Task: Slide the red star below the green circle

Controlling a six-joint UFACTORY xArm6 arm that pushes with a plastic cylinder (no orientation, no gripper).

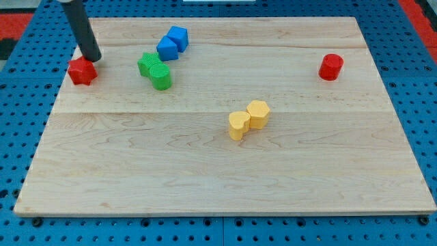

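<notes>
The table (225, 171) is a pale wooden board made of long planks, with the grain running from the view's left to the view's right. Around it there is a blue surface (416, 82) full of small holes in a regular pattern, and at the top corners of the view some red area (17, 20) shows.

I take the green circle (161, 77) as the landmark. The red star (82, 70) lies well to the view's left of it, near the left edge of the table, at about the same height in the view. My tip (91, 57) is touching or almost touching the star at its upper right side; the dark rod goes up from there to the top of the view. The arm has no end effector with jaws, so nothing can be said about apart or together.

A second green block (147, 63) touches the circle at its upper left. Two blue blocks (167, 48) (178, 37) sit just above the circle, touching each other. Two yellow blocks (239, 125) (258, 113), side by side, are below and to the right of the circle. A red cylinder (331, 66) stands far to the right of it
</notes>
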